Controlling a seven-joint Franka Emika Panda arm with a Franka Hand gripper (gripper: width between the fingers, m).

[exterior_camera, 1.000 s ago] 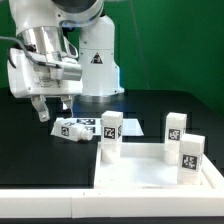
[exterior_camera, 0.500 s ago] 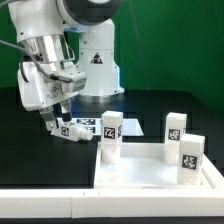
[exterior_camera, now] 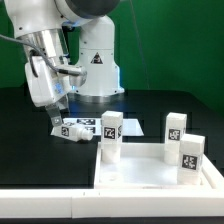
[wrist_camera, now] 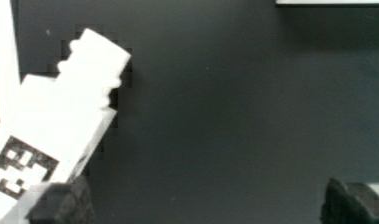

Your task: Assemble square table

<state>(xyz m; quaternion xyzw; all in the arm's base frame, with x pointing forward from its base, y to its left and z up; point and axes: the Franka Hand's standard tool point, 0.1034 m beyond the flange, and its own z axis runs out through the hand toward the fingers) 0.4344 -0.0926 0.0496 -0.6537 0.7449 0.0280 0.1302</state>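
Observation:
The white square top (exterior_camera: pixel 150 176) with its raised rim lies at the exterior view's front right. Three white tagged legs stand upright on it (exterior_camera: pixel 110 136), (exterior_camera: pixel 174 128), (exterior_camera: pixel 191 158). A fourth leg (exterior_camera: pixel 76 128) lies on its side on the black table, left of the top. My gripper (exterior_camera: pixel 54 116) hangs open and empty just above this leg's left end. In the wrist view the lying leg (wrist_camera: pixel 65 110) is beside one dark finger (wrist_camera: pixel 61 205), not between the two. The other finger (wrist_camera: pixel 360 200) is far across, with bare table between them.
The arm's white base (exterior_camera: pixel 100 68) stands behind the lying leg. A green wall closes the back. A white band (exterior_camera: pixel 40 203) runs along the table's front edge.
The gripper has barely moved and is still close to the lying leg. The wrist has turned and leans more. The legs and the top have not moved.

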